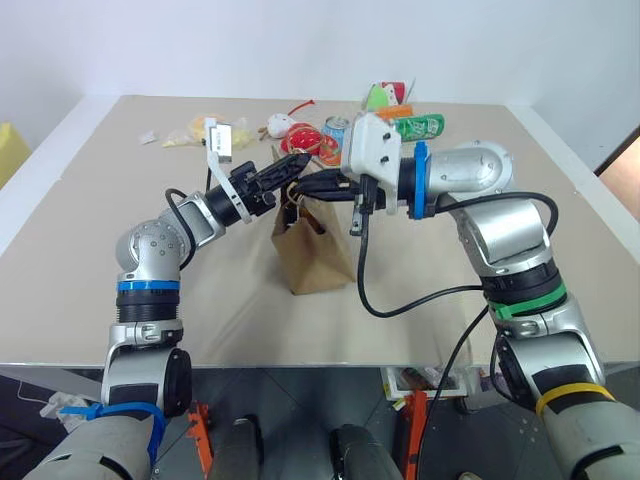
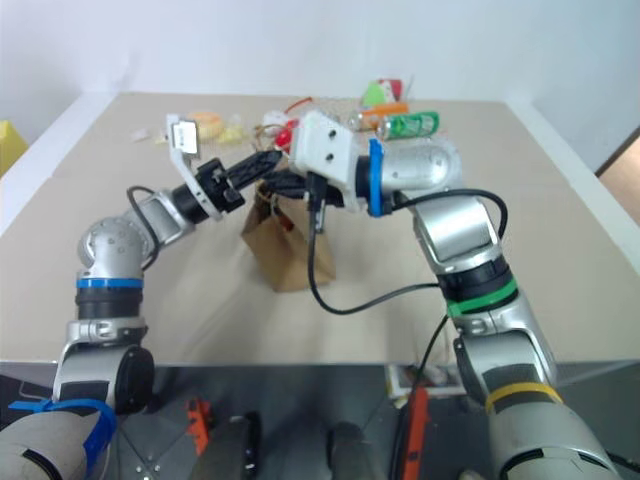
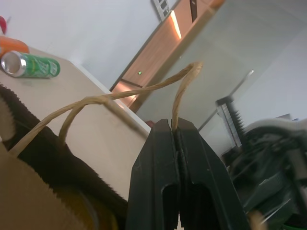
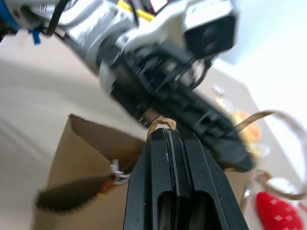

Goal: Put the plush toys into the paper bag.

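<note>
The brown paper bag (image 1: 312, 255) stands upright in the middle of the table, its mouth open. My left gripper (image 1: 300, 170) reaches in from the left and is shut on one tan cord handle (image 3: 120, 96); the left wrist view shows the cord pinched at its tip (image 3: 175, 125). Coming from the right, my right gripper (image 1: 300, 192) is shut on the other handle (image 4: 163, 123) just above the bag's rim. The two grippers almost meet over the mouth. Something brown with a white tag (image 4: 114, 172) lies inside the bag. I cannot tell whether it is one of the plush toys.
Behind the bag lie a red strawberry plush (image 1: 300, 140), a small white round toy (image 1: 278, 125), a can (image 1: 337, 130), a green can (image 1: 420, 125) and yellow packets (image 1: 195, 130). A black cable (image 1: 362, 270) hangs from my right wrist beside the bag.
</note>
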You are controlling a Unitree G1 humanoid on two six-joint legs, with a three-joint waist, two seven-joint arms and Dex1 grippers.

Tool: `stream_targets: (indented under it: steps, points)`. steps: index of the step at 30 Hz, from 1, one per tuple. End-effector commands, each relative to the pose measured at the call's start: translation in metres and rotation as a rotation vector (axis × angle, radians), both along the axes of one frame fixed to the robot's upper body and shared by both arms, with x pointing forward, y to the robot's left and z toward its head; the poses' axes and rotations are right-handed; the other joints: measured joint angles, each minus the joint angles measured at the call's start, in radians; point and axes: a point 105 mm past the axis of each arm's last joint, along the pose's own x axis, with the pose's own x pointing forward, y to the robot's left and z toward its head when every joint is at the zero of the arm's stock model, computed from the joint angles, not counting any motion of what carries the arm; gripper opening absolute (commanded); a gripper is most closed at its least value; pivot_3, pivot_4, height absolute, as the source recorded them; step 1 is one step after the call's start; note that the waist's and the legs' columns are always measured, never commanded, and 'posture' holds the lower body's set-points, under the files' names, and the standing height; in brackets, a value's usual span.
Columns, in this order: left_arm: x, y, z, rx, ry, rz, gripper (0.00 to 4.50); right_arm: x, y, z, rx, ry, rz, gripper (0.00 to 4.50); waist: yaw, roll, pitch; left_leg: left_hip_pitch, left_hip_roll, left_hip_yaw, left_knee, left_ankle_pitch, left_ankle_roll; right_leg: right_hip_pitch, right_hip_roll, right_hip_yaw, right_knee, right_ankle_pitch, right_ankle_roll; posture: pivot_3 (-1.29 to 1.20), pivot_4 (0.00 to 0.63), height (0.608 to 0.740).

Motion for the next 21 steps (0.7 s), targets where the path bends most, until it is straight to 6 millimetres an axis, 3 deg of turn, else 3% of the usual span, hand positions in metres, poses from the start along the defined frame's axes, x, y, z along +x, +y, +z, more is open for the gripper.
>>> stream_targets:
  steps: [1, 2, 3, 5, 12, 13, 14, 21]
  points:
    - [-0.007, 0.001, 0.009, 0.025, -0.064, 0.002, 0.0, -0.005, -0.001, 0.007, -0.006, -0.04, 0.01, 0.03, 0.0, 0.0, 0.0, 0.0, 0.0, 0.0, 0.0, 0.0, 0.0, 0.0, 0.0, 0.0, 0.0, 0.0, 0.0, 0.0, 0.15, 0.74]
    - [-0.008, 0.001, 0.009, 0.027, -0.065, 0.002, 0.0, -0.004, -0.002, 0.008, 0.0, -0.035, 0.0, 0.03, 0.0, 0.0, 0.0, 0.0, 0.0, 0.0, 0.0, 0.0, 0.0, 0.0, 0.0, 0.0, 0.0, 0.0, 0.0, 0.0, 0.15, 0.74]
    - [-0.008, 0.001, 0.009, 0.027, -0.066, 0.003, 0.58, -0.002, -0.003, 0.008, 0.004, -0.032, -0.01, 0.0, -0.001, 0.0, 0.0, 0.0, 0.0, 0.0, 0.0, 0.0, 0.0, 0.0, 0.0, 0.0, 0.0, 0.0, 0.0, 0.0, 0.15, 0.74]
    - [-0.011, 0.0, 0.012, 0.011, -0.065, -0.019, 1.2, 0.003, -0.008, 0.01, 0.01, -0.029, -0.041, 0.65, 0.0, 0.0, 0.0, 0.0, 0.0, 0.0, 0.0, 0.0, 0.0, 0.0, 0.0, 0.0, 0.0, 0.0, 0.0, 0.0, 0.15, 0.74]
    - [-0.019, 0.003, 0.027, -0.039, -0.098, -0.038, 4.49, 0.017, -0.028, 0.033, 0.087, -0.054, -0.133, 3.77, 0.001, 0.0, 0.0, 0.0, 0.0, 0.0, 0.0, 0.0, 0.0, 0.0, 0.0, 0.0, 0.0, 0.0, 0.0, 0.0, 0.15, 0.74]
    - [-0.019, 0.004, 0.029, -0.053, -0.102, -0.035, 4.5, 0.019, -0.033, 0.035, 0.09, -0.058, -0.145, 4.29, 0.001, 0.0, 0.0, 0.0, 0.0, 0.0, 0.0, 0.0, 0.0, 0.0, 0.0, 0.0, 0.0, 0.0, 0.0, 0.0, 0.15, 0.74]
    - [-0.019, 0.006, 0.032, -0.071, -0.105, -0.033, 4.5, 0.018, -0.039, 0.037, 0.088, -0.06, -0.149, 4.44, 0.001, 0.0, 0.0, 0.0, 0.0, 0.0, 0.0, 0.0, 0.0, 0.0, 0.0, 0.0, 0.0, 0.0, 0.0, 0.0, 0.15, 0.74]
    - [-0.041, 0.022, 0.039, -0.071, -0.129, -0.118, 4.5, 0.007, -0.072, 0.054, 0.089, -0.054, -0.143, 4.44, 0.0, 0.0, 0.0, 0.0, 0.0, 0.0, 0.0, 0.0, 0.0, 0.0, 0.0, 0.0, 0.0, 0.0, 0.001, 0.0, 0.15, 0.74]
